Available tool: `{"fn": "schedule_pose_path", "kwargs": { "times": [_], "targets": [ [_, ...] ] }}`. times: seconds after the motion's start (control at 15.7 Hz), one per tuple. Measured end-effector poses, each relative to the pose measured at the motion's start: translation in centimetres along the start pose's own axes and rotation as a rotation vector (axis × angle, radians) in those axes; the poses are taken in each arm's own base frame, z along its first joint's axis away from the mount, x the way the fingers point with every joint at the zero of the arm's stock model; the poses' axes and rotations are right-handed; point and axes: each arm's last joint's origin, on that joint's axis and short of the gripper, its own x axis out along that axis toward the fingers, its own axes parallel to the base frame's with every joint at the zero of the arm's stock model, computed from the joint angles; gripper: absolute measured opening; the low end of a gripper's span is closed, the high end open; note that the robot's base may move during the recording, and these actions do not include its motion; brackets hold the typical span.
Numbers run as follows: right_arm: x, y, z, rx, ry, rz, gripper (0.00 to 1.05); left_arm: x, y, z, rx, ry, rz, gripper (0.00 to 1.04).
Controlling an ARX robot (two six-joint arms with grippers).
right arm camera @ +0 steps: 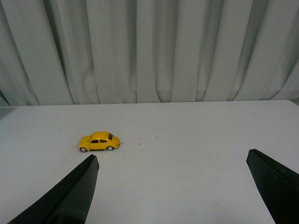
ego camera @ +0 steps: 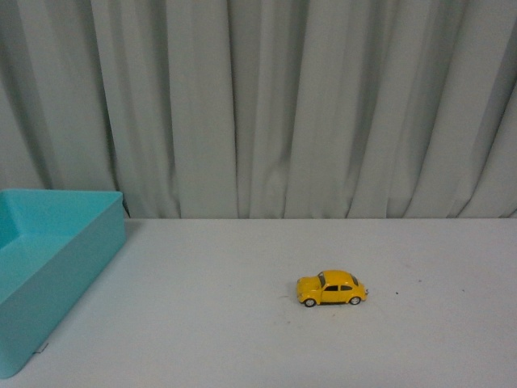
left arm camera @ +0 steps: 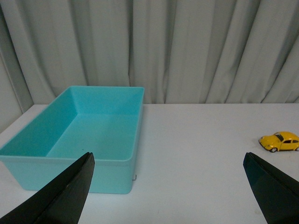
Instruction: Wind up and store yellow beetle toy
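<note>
Teal box (ego camera: 81, 242) shows only as a corner at the left edge of the front view. The left wrist view takes in the whole of it (left arm camera: 112, 176): a rectangular tub with its open top facing up, standing on the white table (ego camera: 202, 331). The right wrist view has no box in it. Neither arm shows in the front view.

In the left wrist view the left gripper (left arm camera: 168, 156) has its dark fingers (left arm camera: 70, 191) spread wide, with nothing between them. The yellow beetle toy (ego camera: 332, 288) stands on its wheels on the table, right of centre in the front view and well apart from the box. It is glossy yellow, with a domed roof, dark windows and small pale-hubbed wheels. It stands side-on to the front camera. Its long axis runs left to right, parallel to the pleated grey curtain (ego camera: 258, 105). Its lower, rounded end toward the box looks like the nose, though it is too small to be sure.

The right gripper (right arm camera: 173, 154) is likewise spread wide and holds nothing, the toy (right arm camera: 99, 142) lying beyond its fingers (right arm camera: 70, 196).
</note>
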Motion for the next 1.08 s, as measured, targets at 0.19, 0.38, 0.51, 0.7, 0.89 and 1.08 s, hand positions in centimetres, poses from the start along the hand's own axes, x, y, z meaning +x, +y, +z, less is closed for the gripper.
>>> {"fn": "schedule_pose_path", "kwargs": {
  "times": [0.19,0.38,0.51,0.7,0.89,1.08],
  "targets": [
    [0.0,0.0,0.0,0.0,0.0,0.0,0.98,0.0,0.0,0.0,0.0,0.0,0.0,0.98],
    [0.0,0.0,0.0,0.0,0.0,0.0,0.98,0.0,0.0,0.0,0.0,0.0,0.0,0.98],
    [0.0,0.0,0.0,0.0,0.0,0.0,0.98,0.0,0.0,0.0,0.0,0.0,0.0,0.98],
    [0.0,0.0,0.0,0.0,0.0,0.0,0.98,0.0,0.0,0.0,0.0,0.0,0.0,0.98],
    [0.0,0.0,0.0,0.0,0.0,0.0,0.98,0.0,0.0,0.0,0.0,0.0,0.0,0.98],
    [0.0,0.0,0.0,0.0,0.0,0.0,0.98,0.0,0.0,-0.01,0.0,0.001,0.0,0.98]
  ]
}}
